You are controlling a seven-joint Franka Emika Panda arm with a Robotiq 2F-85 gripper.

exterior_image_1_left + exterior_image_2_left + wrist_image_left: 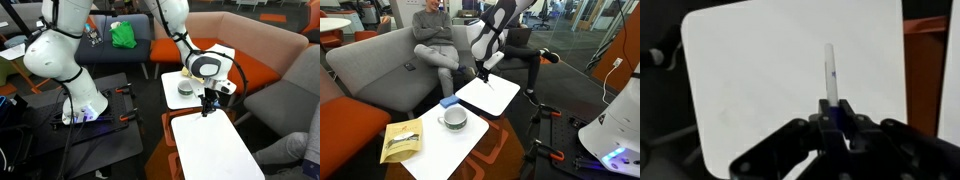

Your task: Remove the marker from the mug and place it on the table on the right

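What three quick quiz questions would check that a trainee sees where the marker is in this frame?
1. True or false: the marker stands in the mug.
2. Multiple choice: the gripper is shut on A) the mug, B) the marker, C) nothing.
3. Fill in: the gripper hangs over a white ____, not over the mug.
Key: 1 false; 2 B; 3 table.

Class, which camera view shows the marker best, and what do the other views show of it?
The wrist view: the marker stands large and unobstructed, clamped in the gripper over the white table. In both exterior views it is too small to make out at the gripper.
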